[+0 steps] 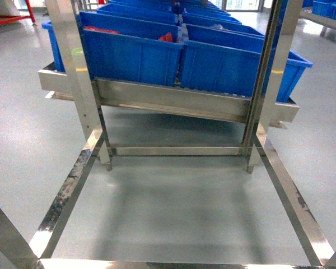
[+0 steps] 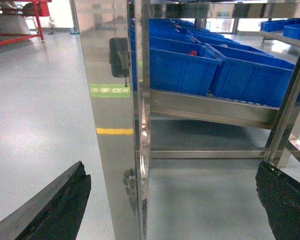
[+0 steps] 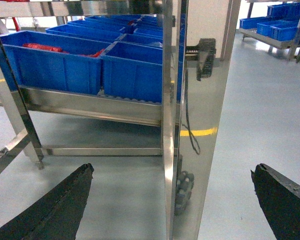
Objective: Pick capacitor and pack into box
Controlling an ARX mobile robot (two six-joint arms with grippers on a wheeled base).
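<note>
Stood at an early stage of the job, by judgement: nothing picked, nothing packed. Left gripper (image 2: 170, 205) seen with jaws spread wide and empty, one dark tip at each lower corner of its wrist view; right gripper (image 3: 170, 202) likewise wide and empty. Neither seen from the head camera. Pale pink box nowhere in any view; no capacitor to be made out either. Faced a stainless steel rack (image 1: 173, 101) carrying rows of blue plastic bins (image 1: 134, 56) on a sloped shelf. Glimpsed red items (image 3: 42, 47) in a bin at the left of the right wrist view, too small to identify. Next move likely called for finding the bin with the capacitors and lifting an arm up to it, past the polished upright (image 2: 112, 125) close before the left wrist. No worktop shown; only bare grey floor (image 1: 173, 207) inside the rack's lower frame. Factory hall beyond, with a yellow floor line (image 2: 115, 131) and more blue bins on distant shelving.
</note>
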